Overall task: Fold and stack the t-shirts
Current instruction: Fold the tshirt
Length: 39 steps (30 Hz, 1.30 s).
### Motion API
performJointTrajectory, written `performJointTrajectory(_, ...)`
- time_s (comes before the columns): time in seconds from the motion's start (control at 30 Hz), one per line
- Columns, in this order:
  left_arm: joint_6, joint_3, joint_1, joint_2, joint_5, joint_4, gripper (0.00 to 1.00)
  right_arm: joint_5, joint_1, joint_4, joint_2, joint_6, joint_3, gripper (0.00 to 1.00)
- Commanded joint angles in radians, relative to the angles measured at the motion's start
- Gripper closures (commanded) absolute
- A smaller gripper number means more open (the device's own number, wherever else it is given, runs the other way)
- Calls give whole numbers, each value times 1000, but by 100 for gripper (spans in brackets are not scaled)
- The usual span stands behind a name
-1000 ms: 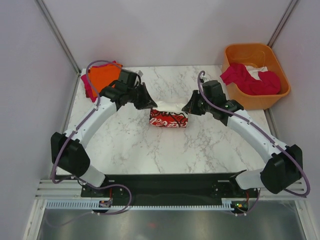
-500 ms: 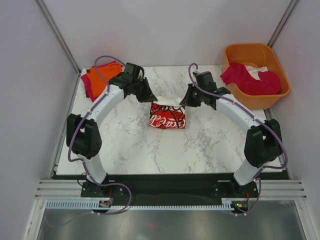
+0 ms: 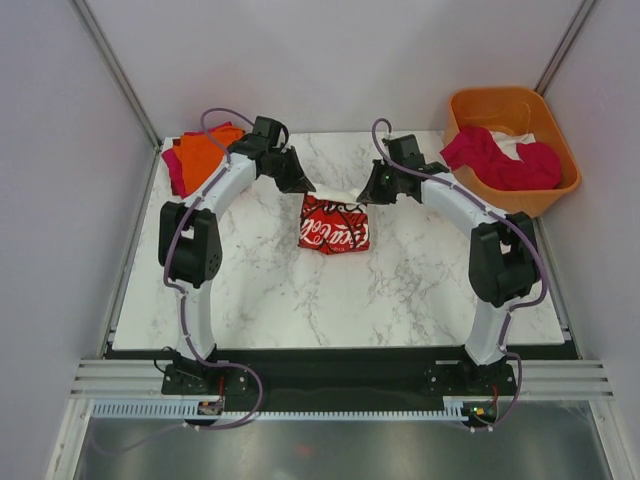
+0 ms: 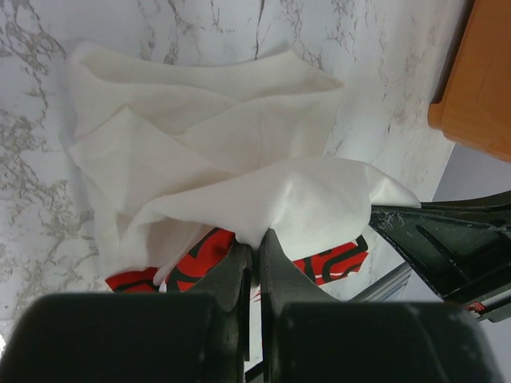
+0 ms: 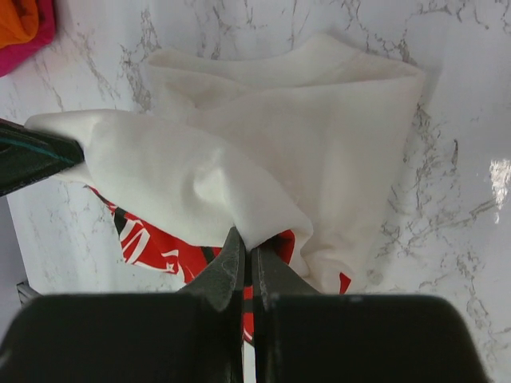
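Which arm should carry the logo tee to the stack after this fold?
Left, probably. The stack sits at the far-left corner, on the side of the left fingers; the right fingers would have to cross over the tee. Both are shut on it.

L hand (image 3: pixel 306 189), R hand (image 3: pixel 363 196): both pinched closed, far fwd, tips inward

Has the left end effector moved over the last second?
Yes. The left end effector, shut on the white logo t-shirt, has moved toward the far edge of the table, drawing the cloth with it.
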State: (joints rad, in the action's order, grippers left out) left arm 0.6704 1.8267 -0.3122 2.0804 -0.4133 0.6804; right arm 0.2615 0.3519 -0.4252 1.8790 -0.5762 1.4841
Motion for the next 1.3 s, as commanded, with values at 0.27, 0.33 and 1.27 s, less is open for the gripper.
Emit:
performJointTrajectory(0.27,-46,239,45,203,-104,11,93,44,-33,23,184,-20,174,100)
performJointTrajectory(0.33,-46,269,44,234,-117,11,92,45,-37,23,204,-20,189,100)
performJointTrajectory(1.27,-117,-16,38,-114,-76,-36,7,326,6,347,2,-181,-76,83)
